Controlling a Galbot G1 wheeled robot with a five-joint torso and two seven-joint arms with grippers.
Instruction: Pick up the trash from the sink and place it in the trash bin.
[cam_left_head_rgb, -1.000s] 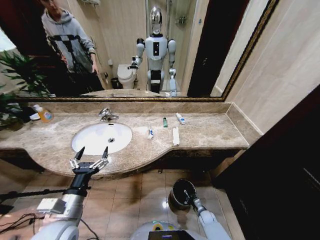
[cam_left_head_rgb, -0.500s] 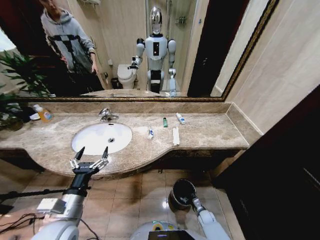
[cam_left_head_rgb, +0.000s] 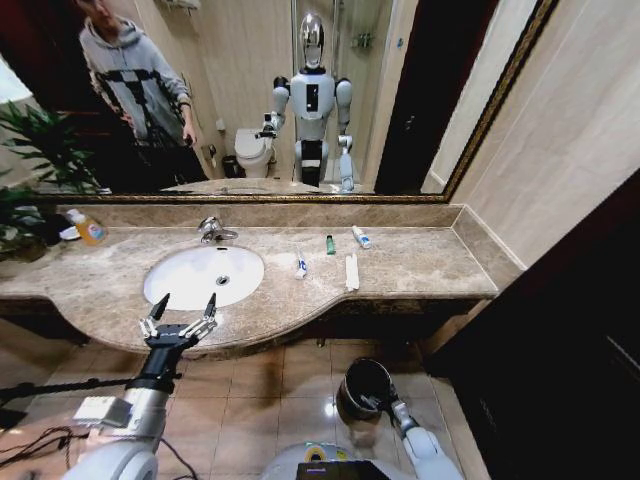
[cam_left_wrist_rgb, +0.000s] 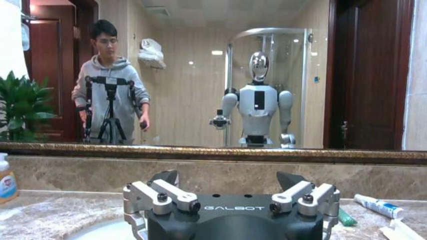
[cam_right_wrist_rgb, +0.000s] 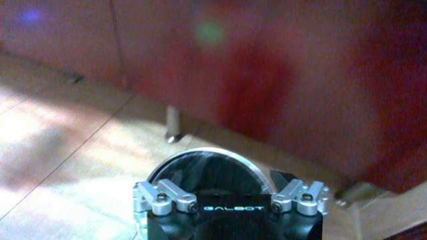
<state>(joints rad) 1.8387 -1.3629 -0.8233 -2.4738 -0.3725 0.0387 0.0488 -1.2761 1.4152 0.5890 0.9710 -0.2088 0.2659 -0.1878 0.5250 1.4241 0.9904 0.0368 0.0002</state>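
The right gripper (cam_left_head_rgb: 378, 400) is hovering at the shiny rim of the round black trash bin (cam_left_head_rgb: 356, 372) on the tiled floor, finger spread unclear, apparently on the drop-off step. The left gripper (cam_left_head_rgb: 181, 309), fingers apart, is waiting beside the white oval sink (cam_left_head_rgb: 190, 280). Small white tubes (cam_left_head_rgb: 351, 271) are lying on the beige marble countertop (cam_left_head_rgb: 420, 265); the next pickup calls for a reach there.

My sink (cam_left_head_rgb: 203, 275) is a white oval basin sunk into a beige marble counter, a dark drain at its middle and a chrome tap at its far rim. The trash lies on the counter to the right of the basin, not in it: a small white tube (cam_left_head_rgb: 301, 265) nearest the rim, a long white wrapper (cam_left_head_rgb: 351, 272) lying flat beyond that, a tiny dark-green tube lying flat farther back, and a white-blue tube (cam_left_head_rgb: 361, 236) lying beside it by the backsplash. The trash bin (cam_left_head_rgb: 364, 385), round and black with a shiny rim, stands open on the tiled floor below the counter, right of the basin.
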